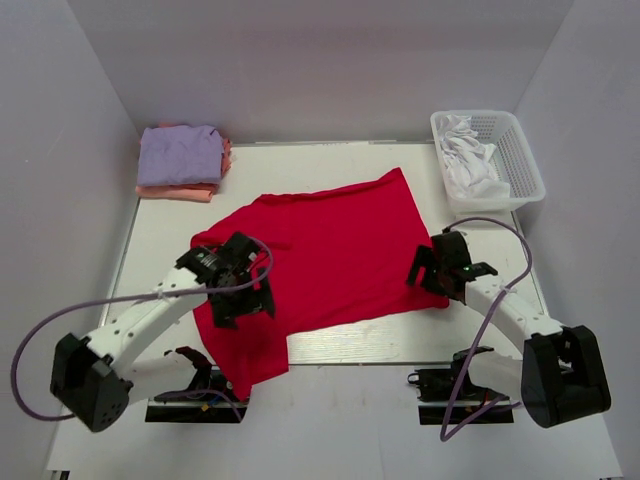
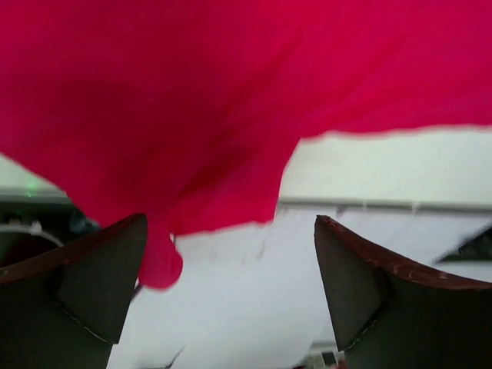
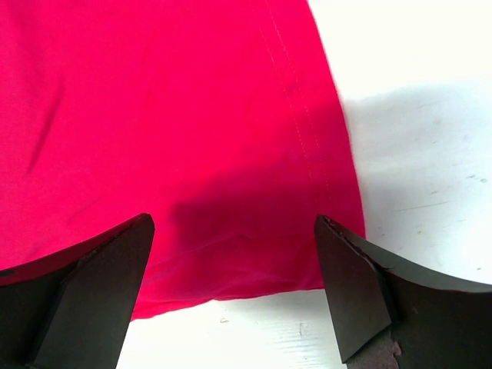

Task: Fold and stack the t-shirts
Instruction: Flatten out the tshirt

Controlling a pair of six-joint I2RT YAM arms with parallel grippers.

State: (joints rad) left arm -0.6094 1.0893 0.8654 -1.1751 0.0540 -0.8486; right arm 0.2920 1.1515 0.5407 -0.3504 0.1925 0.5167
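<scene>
- Red cotton dominates the top view: the large bright red short-sleeved t-shirt [image 1: 340, 250] lies spread mid-frame on the white table [image 1: 330, 345]. The lavender folded t-shirt [image 1: 180, 155] tops the salmon-pink one [image 1: 175, 192] upper left, and the white plastic lattice basket [image 1: 525, 165] sits upper right.
- The left gripper [image 1: 240, 290] is over the shirt's left side, the right gripper [image 1: 440, 265] at its right corner.
- Left wrist: dark fingers [image 2: 92, 292] spread wide, pinching nothing; red cloth fills the upper frame.
- Right wrist: fingers [image 3: 369, 284] spread over the hemmed corner, not gripping it.
- Looks like the laying-out step; next, each gripper must pinch an edge for the first fold.
</scene>
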